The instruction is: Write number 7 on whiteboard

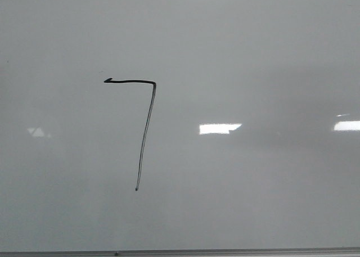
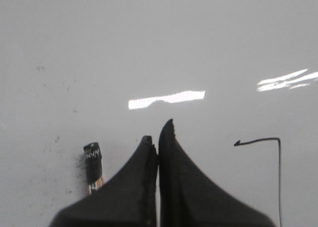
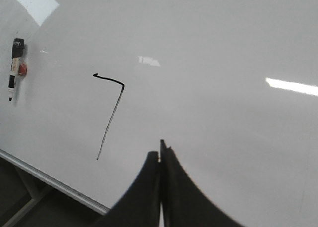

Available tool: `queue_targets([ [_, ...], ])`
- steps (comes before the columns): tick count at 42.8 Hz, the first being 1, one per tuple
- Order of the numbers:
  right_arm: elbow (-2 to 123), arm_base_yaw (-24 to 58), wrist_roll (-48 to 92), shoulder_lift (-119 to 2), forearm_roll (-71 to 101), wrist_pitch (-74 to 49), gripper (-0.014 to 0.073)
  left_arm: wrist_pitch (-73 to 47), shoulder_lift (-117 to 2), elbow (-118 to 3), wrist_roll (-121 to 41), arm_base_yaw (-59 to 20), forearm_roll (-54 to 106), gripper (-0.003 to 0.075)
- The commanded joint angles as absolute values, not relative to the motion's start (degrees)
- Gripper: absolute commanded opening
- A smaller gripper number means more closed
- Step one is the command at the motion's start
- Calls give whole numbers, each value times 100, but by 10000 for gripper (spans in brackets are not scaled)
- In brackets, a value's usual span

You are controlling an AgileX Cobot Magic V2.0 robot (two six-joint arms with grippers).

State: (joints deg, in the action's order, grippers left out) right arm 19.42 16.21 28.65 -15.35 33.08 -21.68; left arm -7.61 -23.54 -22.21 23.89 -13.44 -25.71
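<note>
A black number 7 (image 1: 145,122) stands drawn on the whiteboard (image 1: 253,54), left of the board's middle, its short top stroke leading into a long slanted downstroke. The marker (image 3: 14,68) lies on the board off to one side of the figure, held by neither arm. Both the left gripper (image 2: 158,137) and the right gripper (image 3: 161,155) have their fingers pressed together on nothing.

The left gripper (image 2: 158,137) hangs over the whiteboard (image 2: 149,43), its dark fingers (image 2: 179,177) pressed together. A black marker (image 2: 93,166) lies just beside it, and the number 7 (image 2: 276,162) is drawn on its other side.
</note>
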Motion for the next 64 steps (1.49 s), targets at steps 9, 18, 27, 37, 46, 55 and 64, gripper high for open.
queue_targets([
  [9, 2096, 1585, 2857, -1574, 3414, -1794, -69, -375, -1744, -2369, 2408, -1396, -2535, -20],
  [18, 2096, 1585, 2857, -1574, 3414, -1794, -69, -378, -1744, -2356, 2408, -1396, -2535, -20],
  [27, 2096, 1585, 2857, -1574, 3414, -1794, -69, -382, -1679, -2264, 2374, -1381, -2340, -20],
  [37, 2096, 1585, 2857, -1574, 3414, -1794, -69, -283, -1021, -1599, 39, -908, 142, -20],
  [46, 2096, 1585, 2857, -1574, 3414, -1794, -69, -257, -94, -678, 0, -274, 285, -20],
  [55, 2096, 1585, 2857, -1574, 3414, -1801, -69, -153, 108, 44, 0, 91, 285, -20],
  [64, 2096, 1585, 2857, -1574, 3414, -1796, -69, -443, 117, 51, 0, 109, 285, -20],
])
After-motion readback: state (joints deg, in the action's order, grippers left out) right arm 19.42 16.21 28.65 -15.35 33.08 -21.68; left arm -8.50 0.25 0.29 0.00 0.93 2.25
